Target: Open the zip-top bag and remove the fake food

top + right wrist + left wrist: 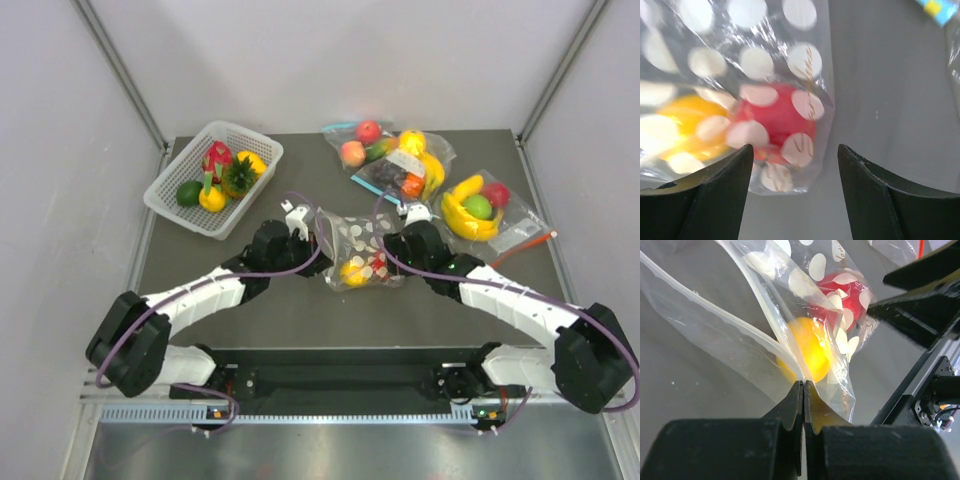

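While the clear, white-dotted plastic zip-top bag (360, 250) sits mid dark table (300, 310), left gripper (804, 385) (9 o'clock) clamps its film; right gripper (795, 150), 3 o'clock, gapes empty. Likely limp, slippery: take the stiffer zip lip.

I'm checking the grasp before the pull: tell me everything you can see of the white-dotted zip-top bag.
The zip-top bag, central in the top view, is clear, crinkled plastic printed with white round dots. Inside show a yellow-orange fruit and a red piece. The left pincer is shut on its film beside a thick rim strip; the right pincer is open at its other side. Whether the zip is open cannot be told.
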Robot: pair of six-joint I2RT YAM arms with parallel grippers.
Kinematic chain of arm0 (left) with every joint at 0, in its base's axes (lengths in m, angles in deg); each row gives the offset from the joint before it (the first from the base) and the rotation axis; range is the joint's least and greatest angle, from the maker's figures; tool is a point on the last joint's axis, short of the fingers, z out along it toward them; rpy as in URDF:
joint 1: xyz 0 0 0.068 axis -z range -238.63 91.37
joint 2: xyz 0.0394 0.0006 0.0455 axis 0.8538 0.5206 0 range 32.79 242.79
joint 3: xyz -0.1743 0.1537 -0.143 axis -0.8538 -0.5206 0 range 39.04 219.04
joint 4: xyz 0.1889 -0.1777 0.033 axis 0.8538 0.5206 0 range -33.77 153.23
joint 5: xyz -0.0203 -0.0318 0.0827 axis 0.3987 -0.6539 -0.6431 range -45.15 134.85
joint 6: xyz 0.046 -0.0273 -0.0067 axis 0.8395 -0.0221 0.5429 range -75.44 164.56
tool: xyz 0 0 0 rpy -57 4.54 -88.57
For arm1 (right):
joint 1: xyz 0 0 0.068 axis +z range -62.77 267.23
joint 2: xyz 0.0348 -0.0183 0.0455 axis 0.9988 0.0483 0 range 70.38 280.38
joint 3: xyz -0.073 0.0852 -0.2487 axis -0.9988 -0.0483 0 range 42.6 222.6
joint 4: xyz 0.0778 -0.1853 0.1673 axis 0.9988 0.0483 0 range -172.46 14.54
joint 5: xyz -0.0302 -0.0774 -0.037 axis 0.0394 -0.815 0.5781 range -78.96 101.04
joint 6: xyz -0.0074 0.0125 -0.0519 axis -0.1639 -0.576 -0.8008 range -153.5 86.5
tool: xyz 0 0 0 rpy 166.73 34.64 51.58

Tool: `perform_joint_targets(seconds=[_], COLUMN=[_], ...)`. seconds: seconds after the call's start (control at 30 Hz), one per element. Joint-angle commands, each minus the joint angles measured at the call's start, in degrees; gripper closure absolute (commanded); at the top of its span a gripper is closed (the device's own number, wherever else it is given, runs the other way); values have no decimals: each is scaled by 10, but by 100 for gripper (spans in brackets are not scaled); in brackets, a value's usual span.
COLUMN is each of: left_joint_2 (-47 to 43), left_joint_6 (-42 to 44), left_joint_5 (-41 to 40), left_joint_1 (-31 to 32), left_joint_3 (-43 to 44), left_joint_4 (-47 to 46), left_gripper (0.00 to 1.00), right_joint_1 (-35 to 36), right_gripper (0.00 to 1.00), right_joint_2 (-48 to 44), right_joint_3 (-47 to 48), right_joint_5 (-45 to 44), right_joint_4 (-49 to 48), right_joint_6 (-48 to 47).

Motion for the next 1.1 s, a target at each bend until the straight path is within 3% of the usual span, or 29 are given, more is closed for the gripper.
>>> perform_joint_targets(seconds=[0.0,0.23,0.93,1.03,1.07], left_joint_2=[-30,-71,-113,-114,-115], left_joint_6=[-40,-43,-44,-40,-39], left_joint_5=[-38,-91,-115,-120,-121], left_joint_1=[21,58,92,96,97], left_joint_3=[-27,-50,-103,-108,-109], left_joint_4=[-64,-73,-121,-129,-129], left_gripper=[100,100,100,100,100], right_joint_1=[22,81,129,133,132], right_gripper=[32,31,34,39,47], right_joint_2=[-29,-64,90,101,103], right_joint_3=[75,124,144,144,144], right_joint_5=[-7,16,82,87,92], right_joint_4=[10,0,-83,-81,-81], right_joint_6=[-16,5,41,43,43])
